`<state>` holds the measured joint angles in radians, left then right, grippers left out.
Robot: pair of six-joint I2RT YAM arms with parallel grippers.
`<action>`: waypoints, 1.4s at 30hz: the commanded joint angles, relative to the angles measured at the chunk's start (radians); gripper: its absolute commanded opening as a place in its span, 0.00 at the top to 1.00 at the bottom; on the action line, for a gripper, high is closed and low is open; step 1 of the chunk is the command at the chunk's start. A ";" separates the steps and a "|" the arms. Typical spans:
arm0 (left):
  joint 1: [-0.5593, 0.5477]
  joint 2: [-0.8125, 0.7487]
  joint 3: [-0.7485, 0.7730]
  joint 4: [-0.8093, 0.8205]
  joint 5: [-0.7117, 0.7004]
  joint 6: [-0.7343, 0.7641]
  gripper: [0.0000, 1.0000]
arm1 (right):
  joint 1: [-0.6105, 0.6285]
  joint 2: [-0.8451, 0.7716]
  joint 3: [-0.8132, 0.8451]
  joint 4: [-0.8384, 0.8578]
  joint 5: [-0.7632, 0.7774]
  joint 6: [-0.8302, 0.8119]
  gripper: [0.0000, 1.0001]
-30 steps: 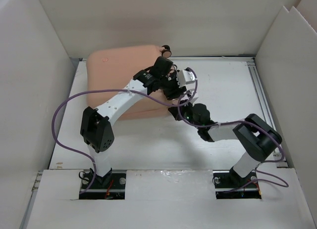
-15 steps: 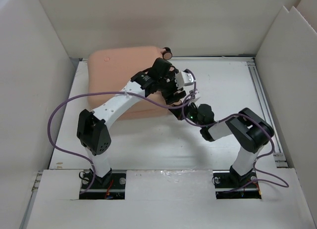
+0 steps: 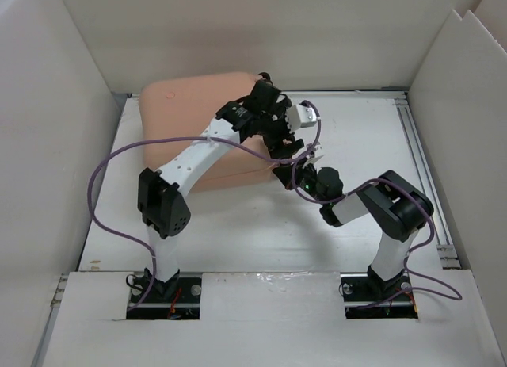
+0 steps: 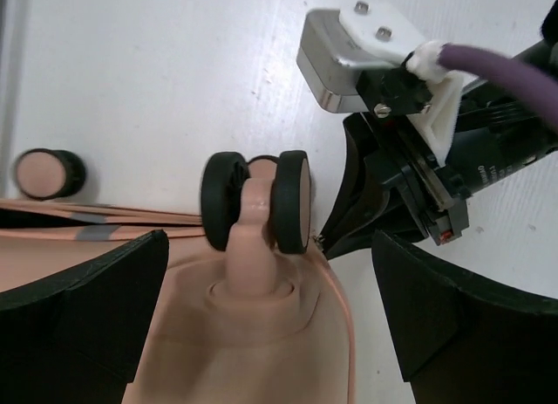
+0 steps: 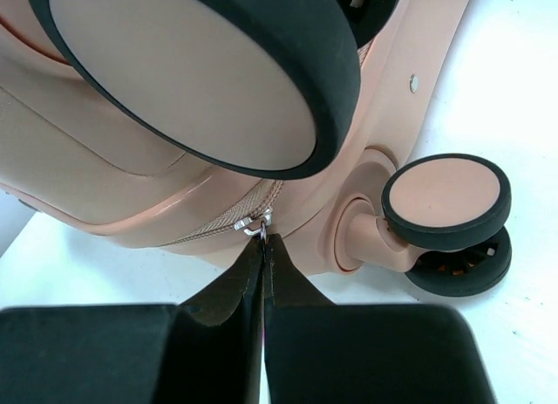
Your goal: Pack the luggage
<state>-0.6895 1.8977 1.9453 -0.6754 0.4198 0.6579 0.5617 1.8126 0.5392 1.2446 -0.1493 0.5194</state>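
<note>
The luggage (image 3: 186, 121) lies flat at the back left of the tabletop (image 3: 356, 145). Its lid is down, and its wheels point to the right.

The shell looks hard and smooth, so I think a gripper would slip on it. It is big too, and likely too heavy for one arm to lift. The good place to hold is a small one: the zip pull (image 5: 255, 227). The zip (image 5: 222, 221) is soft cloth and bends round the corner, so the pull may catch there.

The right gripper (image 5: 264, 247) has its fingers pressed tight together, and it seems to pinch the zip pull at its tip. The left gripper (image 4: 268, 243) is spread wide over the corner of the luggage, with one wheel (image 4: 292, 199) between its fingers. It holds nothing.

From above, the arms cover this corner, so the zip cannot be seen there. A very close wheel fills the top of the right wrist view. I cannot see inside the luggage, or how much of the zip is shut.
</note>
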 commanded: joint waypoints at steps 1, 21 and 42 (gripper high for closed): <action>0.008 0.052 0.061 -0.041 0.062 0.019 0.00 | -0.023 0.024 0.027 0.075 0.097 -0.013 1.00; 0.067 0.135 0.101 -0.235 0.121 0.086 1.00 | -0.091 -0.041 -0.007 -0.115 0.191 0.051 1.00; 0.035 -0.084 -0.288 -0.447 0.220 0.554 1.00 | -0.327 0.079 0.162 -0.149 -0.134 -0.064 1.00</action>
<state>-0.6628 1.8839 1.7668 -0.6746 0.5983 1.0492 0.3801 1.8751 0.6613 1.1820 -0.5598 0.5430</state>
